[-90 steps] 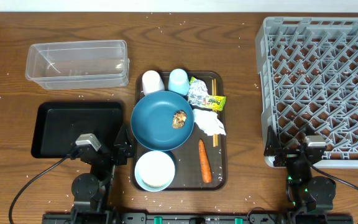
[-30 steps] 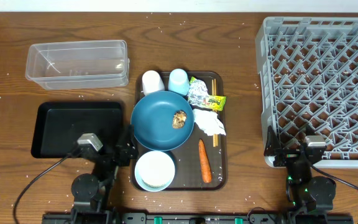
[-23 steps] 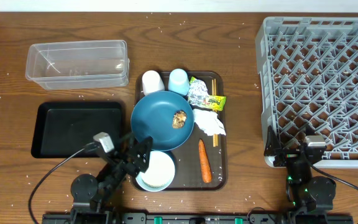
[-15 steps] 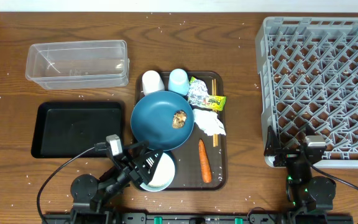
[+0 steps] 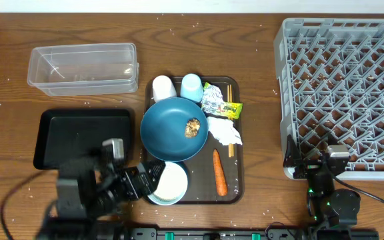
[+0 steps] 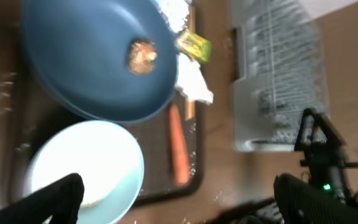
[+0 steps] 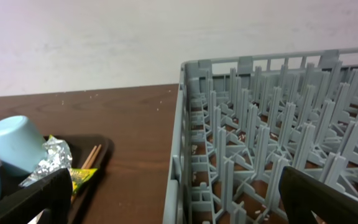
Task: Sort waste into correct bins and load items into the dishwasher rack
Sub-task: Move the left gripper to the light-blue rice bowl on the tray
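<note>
Left gripper (image 5: 147, 179), jaws apart and empty, has swung from the black tray (image 5: 59, 127) over to the small white bowl (image 5: 167, 183) on the brown serving tray (image 5: 233, 183), so a first pick looks imminent. Rightward, the dishwasher rack (image 5: 342, 80) holds no dishes; the right gripper (image 5: 310, 162) sits open at its near edge.

table (image 5: 245, 47): dark wood w/ grain, semi-matt. clear tub (image 5: 82, 67): glossy plastic. black tray (image 5: 72, 130): smooth, matt. rack (image 5: 342, 87): grey matt plastic. foil ball (image 5: 213, 101): crinkled, shiny. tissue (image 5: 225, 131): soft paper. dish (image 5: 169, 133): smooth, slight sheen. chopsticks (image 5: 229, 89): pale wood.
</note>
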`<control>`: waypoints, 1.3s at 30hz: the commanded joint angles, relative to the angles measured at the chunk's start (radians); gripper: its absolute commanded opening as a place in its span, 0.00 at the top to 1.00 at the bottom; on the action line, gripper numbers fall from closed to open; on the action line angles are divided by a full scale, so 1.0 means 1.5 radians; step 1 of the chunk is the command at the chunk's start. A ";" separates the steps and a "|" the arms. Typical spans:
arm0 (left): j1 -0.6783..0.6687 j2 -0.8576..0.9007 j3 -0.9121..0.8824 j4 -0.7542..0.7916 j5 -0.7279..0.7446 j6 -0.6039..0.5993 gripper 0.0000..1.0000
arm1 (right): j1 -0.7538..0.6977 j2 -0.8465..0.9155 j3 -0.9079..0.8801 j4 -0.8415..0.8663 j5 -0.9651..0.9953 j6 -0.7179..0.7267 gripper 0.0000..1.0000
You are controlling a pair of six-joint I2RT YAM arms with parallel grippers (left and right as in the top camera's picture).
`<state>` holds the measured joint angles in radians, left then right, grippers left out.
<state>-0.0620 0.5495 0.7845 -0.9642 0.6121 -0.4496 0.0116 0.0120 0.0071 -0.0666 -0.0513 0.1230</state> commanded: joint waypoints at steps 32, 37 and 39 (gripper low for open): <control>-0.624 0.382 0.111 0.062 -0.406 -0.278 0.02 | 0.004 -0.004 -0.001 -0.003 -0.001 -0.003 0.01; -0.624 0.424 0.111 0.015 -0.404 -0.278 0.02 | 0.004 -0.004 -0.001 -0.003 -0.001 -0.003 0.01; -0.624 0.424 0.111 0.011 -0.406 -0.278 0.02 | 0.004 -0.004 -0.001 -0.003 -0.001 -0.003 0.01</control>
<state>-0.9958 1.1843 0.9585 -0.9390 0.0269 -0.8543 0.0116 0.0120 0.0071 -0.0669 -0.0513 0.1230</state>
